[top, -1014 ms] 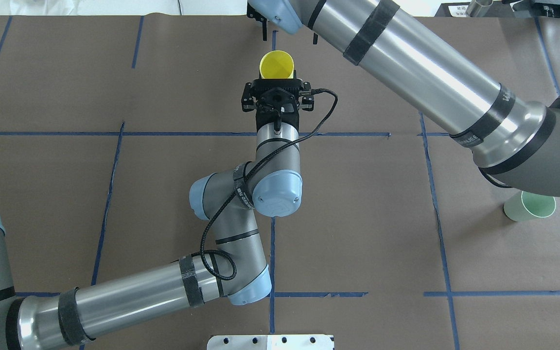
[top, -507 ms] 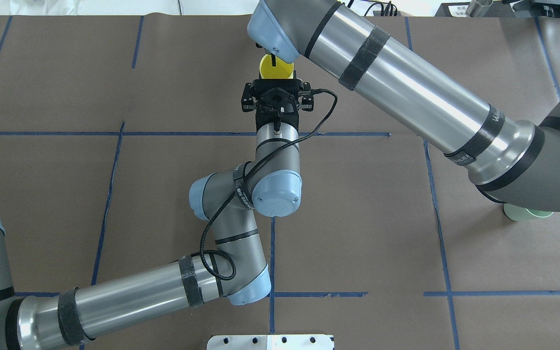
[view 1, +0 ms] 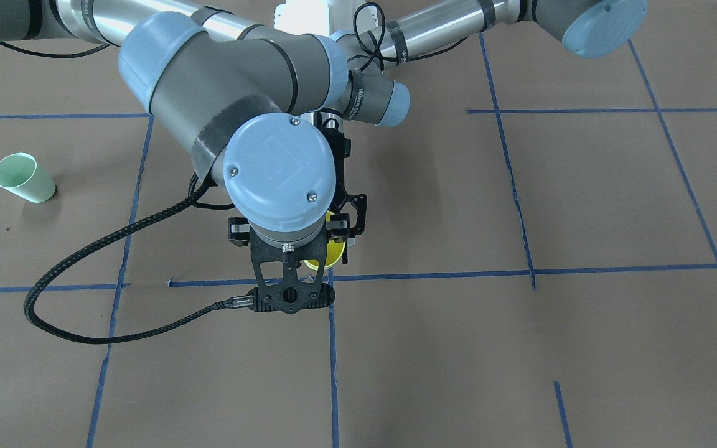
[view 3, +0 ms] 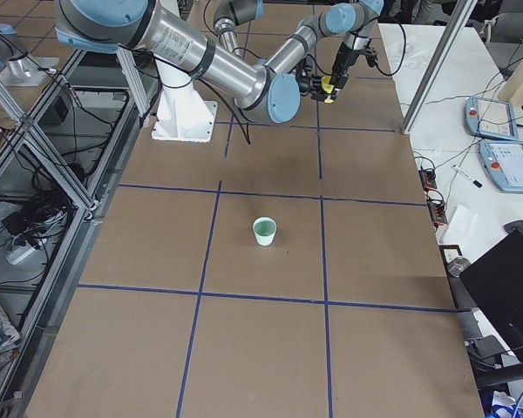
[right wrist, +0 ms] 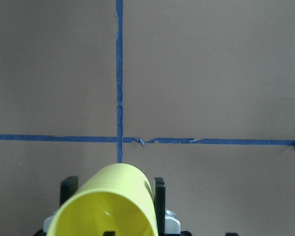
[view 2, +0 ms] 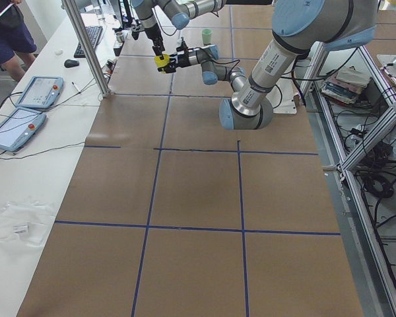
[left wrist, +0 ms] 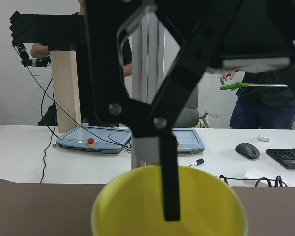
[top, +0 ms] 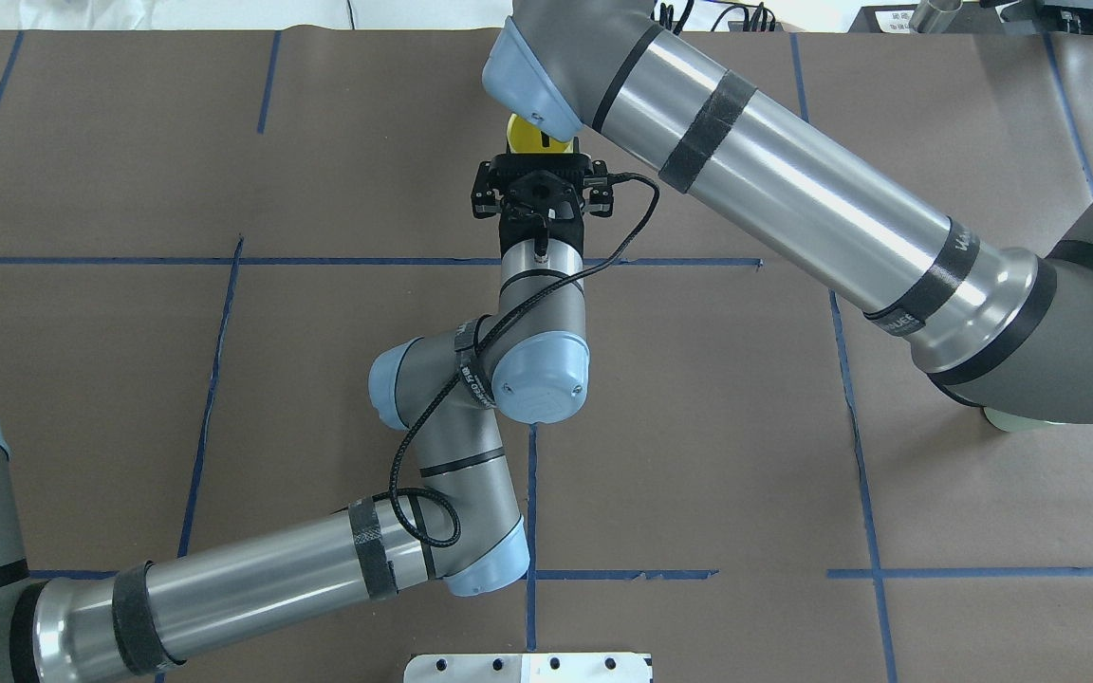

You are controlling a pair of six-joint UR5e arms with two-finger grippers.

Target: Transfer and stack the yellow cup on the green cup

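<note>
Here, left gripper [right wrist: 114, 191] clasps yellow cup [left wrist: 137, 209]

A desk [top: 698, 427] covered in brown paper is divided into rectangles by blue tape lines [view 1: 520, 272]. Along its far edge runs a white bench [view 2: 26, 178] carrying two teach pendants [view 2: 39, 91], a keyboard [view 2: 91, 39] and a mouse [view 2: 70, 63], with an aluminium post [view 2: 87, 46] rising beside them. Behind stands a pale wall [left wrist: 0, 88].
</note>
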